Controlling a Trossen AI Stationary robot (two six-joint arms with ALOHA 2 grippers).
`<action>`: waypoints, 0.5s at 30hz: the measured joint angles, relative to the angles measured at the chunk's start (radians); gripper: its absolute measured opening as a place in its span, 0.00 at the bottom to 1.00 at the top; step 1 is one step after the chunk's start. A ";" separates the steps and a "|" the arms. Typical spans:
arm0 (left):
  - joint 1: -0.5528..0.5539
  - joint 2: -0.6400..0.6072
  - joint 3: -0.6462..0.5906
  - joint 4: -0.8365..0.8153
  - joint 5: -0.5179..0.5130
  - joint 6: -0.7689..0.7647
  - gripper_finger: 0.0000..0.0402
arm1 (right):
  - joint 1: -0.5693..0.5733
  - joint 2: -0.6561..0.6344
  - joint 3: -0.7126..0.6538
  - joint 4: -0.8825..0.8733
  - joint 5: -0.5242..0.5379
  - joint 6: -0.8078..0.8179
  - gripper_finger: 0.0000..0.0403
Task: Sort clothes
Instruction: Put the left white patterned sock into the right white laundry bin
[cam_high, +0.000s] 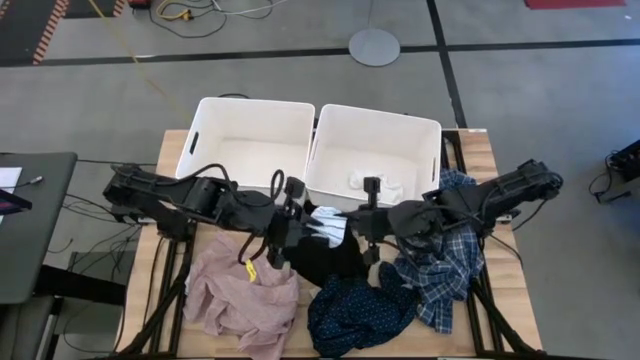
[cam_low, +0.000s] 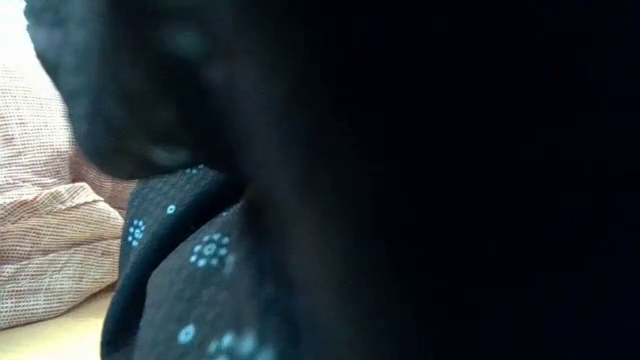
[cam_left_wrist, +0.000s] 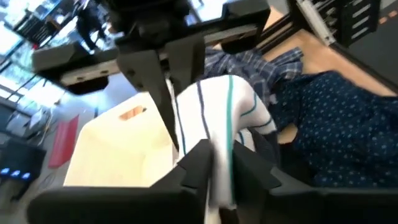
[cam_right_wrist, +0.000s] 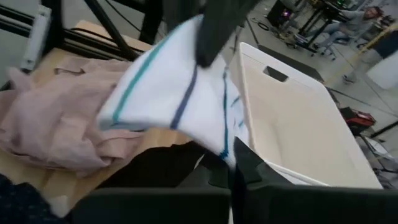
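A white sock with teal and navy stripes (cam_high: 325, 225) hangs between my two grippers, just in front of the two bins and over the black garment (cam_high: 325, 258). My left gripper (cam_high: 305, 222) comes in from the table's left and is letting go of the sock, and my right gripper (cam_high: 350, 228) meets it from the right, shut on the same sock. The dusty-pink garment (cam_high: 240, 295) lies near left, the navy dotted one (cam_high: 355, 312) near centre and the plaid shirt (cam_high: 445, 262) at the right. My left gripper (cam_left_wrist: 221, 180) is releasing one end of the sock (cam_left_wrist: 221, 152) from between its two fingers, coming nearly level from the table's left. The sock rises out of the fingers, clear of the table. My right gripper (cam_right_wrist: 233, 168) pinches the sock's opposite edge (cam_right_wrist: 225, 144) between its two fingers, nearly level from the table's right. The sock spreads away from it toward the left gripper's fingers (cam_right_wrist: 214, 31) and is lifted clear.
Two white bins stand side by side at the far edge: the left one (cam_high: 205, 140) shows nothing inside, the right one (cam_high: 430, 135) holds small white socks (cam_high: 375, 180). In the low view dark cloth (cam_low: 190, 260) fills most of the picture.
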 joint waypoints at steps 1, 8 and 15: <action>0.000 -0.006 0.000 -0.021 -0.014 -0.006 0.19 | -0.008 0.000 0.000 -0.001 0.001 -0.003 0.00; 0.000 -0.087 0.000 -0.113 -0.074 -0.097 0.41 | -0.073 -0.020 0.000 -0.010 0.014 -0.018 0.00; 0.000 -0.151 0.000 -0.272 -0.086 -0.228 0.48 | -0.174 -0.094 0.000 -0.074 0.058 -0.012 0.00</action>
